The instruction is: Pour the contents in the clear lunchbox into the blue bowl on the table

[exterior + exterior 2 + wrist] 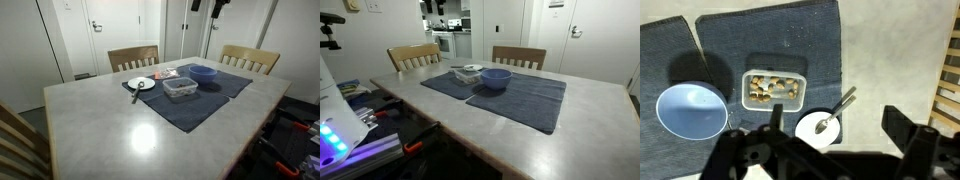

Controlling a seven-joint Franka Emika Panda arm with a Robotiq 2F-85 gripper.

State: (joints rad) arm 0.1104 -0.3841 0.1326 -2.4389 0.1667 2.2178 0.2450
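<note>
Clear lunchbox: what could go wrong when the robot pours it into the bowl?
The clear lunchbox holds loose pieces; an early tilt could spill them on the cloth mat, short of the blue bowl. The white plate and spoon lie close beside it; the gripper might knock them.

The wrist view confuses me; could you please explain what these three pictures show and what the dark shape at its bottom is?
A robot arm, mostly out of frame, works at a dining table. Two pictures come from cameras standing in the room; the third looks down from the arm's wrist. The dark shape there is the pincer, open and holding nothing. On the table lie dark blue cloth mats. On them sit a clear lunchbox holding brownish food pieces and an empty blue bowl. A white plate with a utensil is next to the lunchbox.
</note>
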